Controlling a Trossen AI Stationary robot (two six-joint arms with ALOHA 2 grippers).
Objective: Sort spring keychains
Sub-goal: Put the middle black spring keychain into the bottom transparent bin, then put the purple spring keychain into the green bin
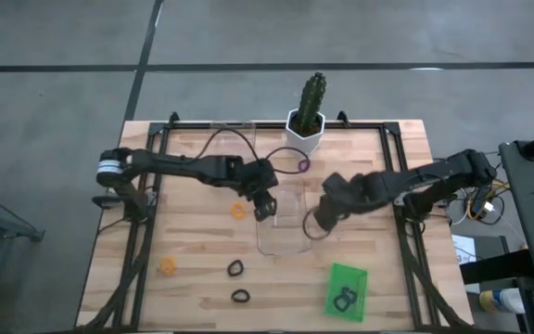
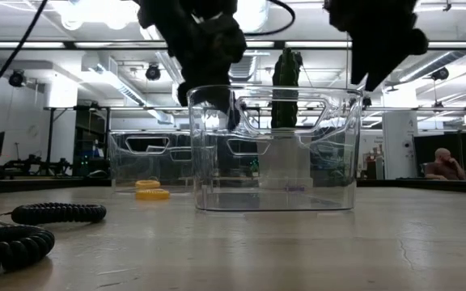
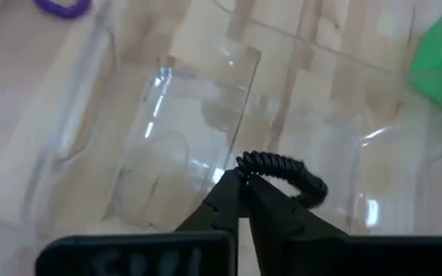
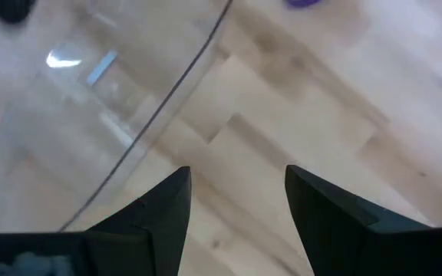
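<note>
My left gripper (image 3: 244,182) is shut on a black spring keychain (image 3: 286,172) over the left edge of a clear tray (image 1: 281,243), which shows mid-table in the low view (image 2: 273,194). My right gripper (image 4: 236,192) is open and touches nothing, above the tray's right rim (image 1: 315,223). Lying flat on the table are two orange keychains (image 1: 239,211) (image 1: 168,266), two black ones (image 1: 236,269) (image 1: 240,298) and a purple one (image 1: 302,164). Two more black keychains lie in the green tray (image 1: 348,290). My left gripper pinches the black spring keychain at one end of its coil (image 3: 245,162) between the two fingertips, coming from above and pointing down. The keychain is lifted clear and sticks out sideways past the fingertips over the clear tray.
A second clear tray (image 2: 148,158) stands farther back on the left. A potted cactus (image 1: 308,116) is at the far edge. Black frame rails (image 1: 142,250) run along both table sides. Bare wood lies at the near left.
</note>
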